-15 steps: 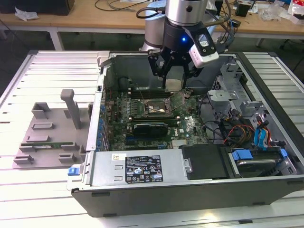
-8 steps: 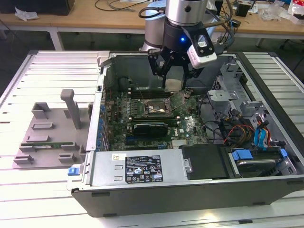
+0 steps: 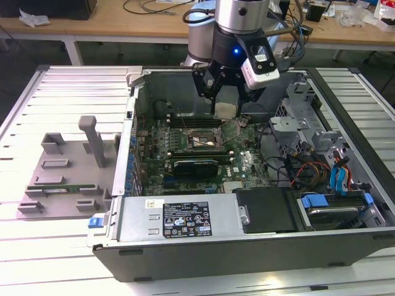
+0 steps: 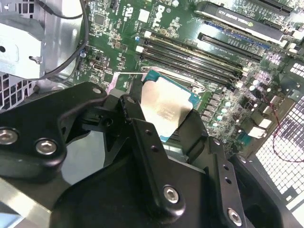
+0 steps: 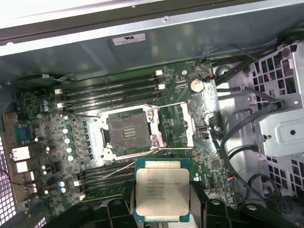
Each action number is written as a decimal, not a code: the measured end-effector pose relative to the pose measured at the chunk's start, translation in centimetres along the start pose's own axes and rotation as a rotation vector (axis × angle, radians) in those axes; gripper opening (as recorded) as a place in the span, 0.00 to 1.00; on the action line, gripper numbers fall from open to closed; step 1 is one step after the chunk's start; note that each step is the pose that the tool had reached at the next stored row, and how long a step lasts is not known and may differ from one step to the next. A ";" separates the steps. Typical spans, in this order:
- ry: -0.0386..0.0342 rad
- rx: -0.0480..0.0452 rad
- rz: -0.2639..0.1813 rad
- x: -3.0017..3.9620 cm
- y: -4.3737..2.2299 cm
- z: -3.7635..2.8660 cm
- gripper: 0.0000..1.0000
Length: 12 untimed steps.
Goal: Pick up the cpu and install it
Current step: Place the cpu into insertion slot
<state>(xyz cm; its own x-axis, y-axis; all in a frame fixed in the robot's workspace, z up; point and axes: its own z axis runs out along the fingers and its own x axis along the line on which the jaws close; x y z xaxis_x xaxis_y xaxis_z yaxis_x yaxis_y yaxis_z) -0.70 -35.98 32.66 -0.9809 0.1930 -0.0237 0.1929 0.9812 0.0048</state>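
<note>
The cpu (image 3: 226, 110), a flat square chip with a shiny silver top, hangs above the motherboard inside the open computer case (image 3: 185, 222). My gripper (image 3: 226, 103) is shut on it, with black fingers (image 4: 137, 126) pressing on its two opposite edges. In both wrist views the cpu (image 4: 164, 107) (image 5: 162, 190) sits level between the fingers. The motherboard socket (image 5: 128, 131) lies open and bare, its metal load plate (image 5: 176, 124) swung aside. The cpu is off to one side of the socket (image 3: 200, 140), raised above the board and not touching it.
Memory slots (image 5: 111, 92) run beside the socket. A black graphics card (image 3: 194, 165) lies near it. Drive cages and loose cables (image 3: 321, 166) crowd the case at the exterior view's right. A grey fixture (image 3: 58, 179) with a tall post (image 3: 92, 139) stands outside the case.
</note>
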 end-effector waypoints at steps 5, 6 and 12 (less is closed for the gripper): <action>-0.0001 0.0006 0.023 0.00 0.00 0.01 0.55; -0.0001 0.0008 0.027 0.00 0.00 0.02 0.55; -0.0002 0.0012 0.047 0.00 0.00 0.04 0.55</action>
<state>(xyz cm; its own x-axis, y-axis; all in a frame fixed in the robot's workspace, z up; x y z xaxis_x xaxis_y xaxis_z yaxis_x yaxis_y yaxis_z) -0.70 -35.98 32.62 -0.9708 0.2386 -0.0237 0.2386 0.9711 0.0047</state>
